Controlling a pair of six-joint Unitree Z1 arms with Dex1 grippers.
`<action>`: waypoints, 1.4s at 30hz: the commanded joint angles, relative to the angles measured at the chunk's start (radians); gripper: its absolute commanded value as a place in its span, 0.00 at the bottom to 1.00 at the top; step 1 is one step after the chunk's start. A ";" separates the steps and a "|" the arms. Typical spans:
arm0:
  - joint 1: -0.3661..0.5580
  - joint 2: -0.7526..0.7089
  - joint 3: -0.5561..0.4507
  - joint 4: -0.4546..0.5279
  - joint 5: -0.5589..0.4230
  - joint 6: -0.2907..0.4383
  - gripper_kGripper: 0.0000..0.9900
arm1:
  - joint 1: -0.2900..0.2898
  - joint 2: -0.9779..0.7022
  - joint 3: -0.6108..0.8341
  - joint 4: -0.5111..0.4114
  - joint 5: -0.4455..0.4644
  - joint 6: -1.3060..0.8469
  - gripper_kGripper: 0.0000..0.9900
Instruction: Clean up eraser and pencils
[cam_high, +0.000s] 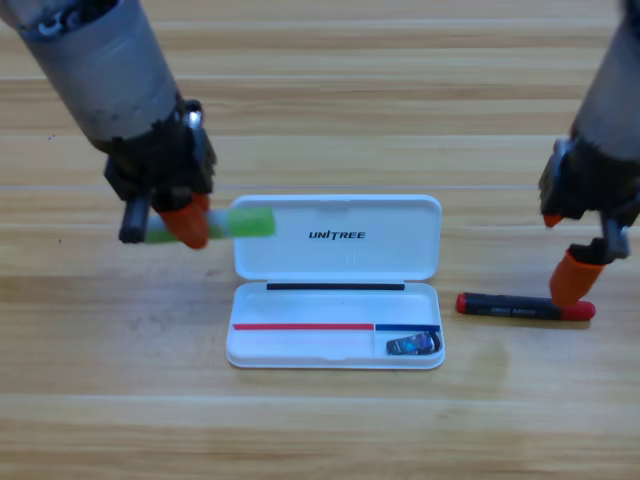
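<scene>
My left gripper is shut on the light green pencil, holding it level just left of the open white case, with the green end over the lid's left edge. The red pencil with its black middle lies on the table right of the case. My right gripper hangs open over that pencil's right end, with its lower orange jaw still well above the red tip. The tiny black eraser with a blue label lies in the case's small right compartment.
The case's lid, marked UNITREE, lies flat behind its base. The long left compartment of the base holds nothing. Wooden table all around.
</scene>
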 joint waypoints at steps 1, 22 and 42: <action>-0.114 0.058 0.016 0.010 -0.040 0.013 0.00 | -0.062 0.197 -0.046 -0.025 -0.007 -0.029 0.91; -0.186 0.323 -0.120 -0.007 -0.058 -0.069 0.00 | -0.065 0.323 -0.057 -0.065 0.028 -0.101 0.48; -0.185 0.369 -0.163 0.005 0.034 -0.125 0.00 | -0.046 0.142 -0.035 -0.016 0.025 -0.070 0.00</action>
